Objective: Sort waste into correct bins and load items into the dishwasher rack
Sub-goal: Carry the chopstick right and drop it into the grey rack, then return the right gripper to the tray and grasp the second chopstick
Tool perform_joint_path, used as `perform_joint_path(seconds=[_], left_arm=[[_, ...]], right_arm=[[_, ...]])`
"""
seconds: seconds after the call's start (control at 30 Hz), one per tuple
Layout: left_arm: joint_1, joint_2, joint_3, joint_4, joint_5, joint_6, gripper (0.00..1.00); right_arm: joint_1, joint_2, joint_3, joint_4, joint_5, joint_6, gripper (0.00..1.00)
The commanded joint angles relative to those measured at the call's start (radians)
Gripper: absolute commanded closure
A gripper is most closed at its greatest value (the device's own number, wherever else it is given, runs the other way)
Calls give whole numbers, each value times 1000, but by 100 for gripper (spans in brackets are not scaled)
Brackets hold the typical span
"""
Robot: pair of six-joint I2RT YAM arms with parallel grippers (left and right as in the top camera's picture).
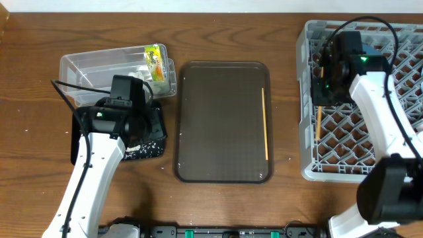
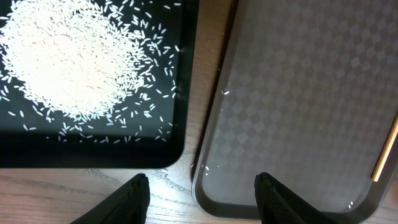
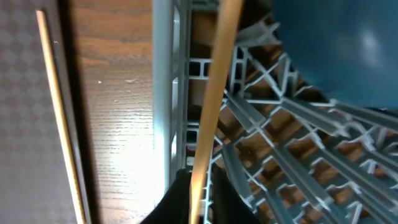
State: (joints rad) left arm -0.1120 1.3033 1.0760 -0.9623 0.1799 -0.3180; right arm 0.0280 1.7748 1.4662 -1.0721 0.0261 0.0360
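Landmark: brown tray mid surface.

- **Left of it:** a clear tub with the wrapper at its tray-side end.
- **Just left of it:** a black tray with rice piled inside and a few grains scattered.
- **Left pincer**: part open, empty, over the gap between the black tray and the brown tray's corner.
- **On it:** a loose chopstick along its right edge.
- **Right of it:** the rack.
- **Right pincer**: opening around the chopstick, just inside the rack's tray-side wall.
- **In the rack:** a blue plate.
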Motion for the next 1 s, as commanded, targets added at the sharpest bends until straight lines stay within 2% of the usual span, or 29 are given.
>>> perform_joint_path(seconds=[0.0,0.07,0.13,0.23,0.37,0.47,0.67,0.77,0.97], left_arm=[[4,-2,13,-3,-5,-2,43],[4,-2,13,-2,-5,-2,43],[4,-2,13,-2,-5,-2,43],[4,-2,13,-2,-5,-2,43],[4,-2,13,-2,-5,-2,43],[4,-2,13,-2,-5,-2,43],[4,-2,13,-2,-5,-2,43],[4,-2,13,-2,-5,-2,43],[4,-2,13,-2,-5,-2,42]], right_arm=[[-2,11,-8,4,4,-23,71],[4,3,-2,9,3,-22,64],[5,-8,18,6,3,-4,61],[10,-43,59,4,-43,19,60],[38,-88,84,60,-203,19,62],[83,-90,82,68,-233,19,62],[217,-32,28,80,-197,20,60],[276,14,-8,93,-143,74,60],[342,142,-33,96,-127,114,61]])
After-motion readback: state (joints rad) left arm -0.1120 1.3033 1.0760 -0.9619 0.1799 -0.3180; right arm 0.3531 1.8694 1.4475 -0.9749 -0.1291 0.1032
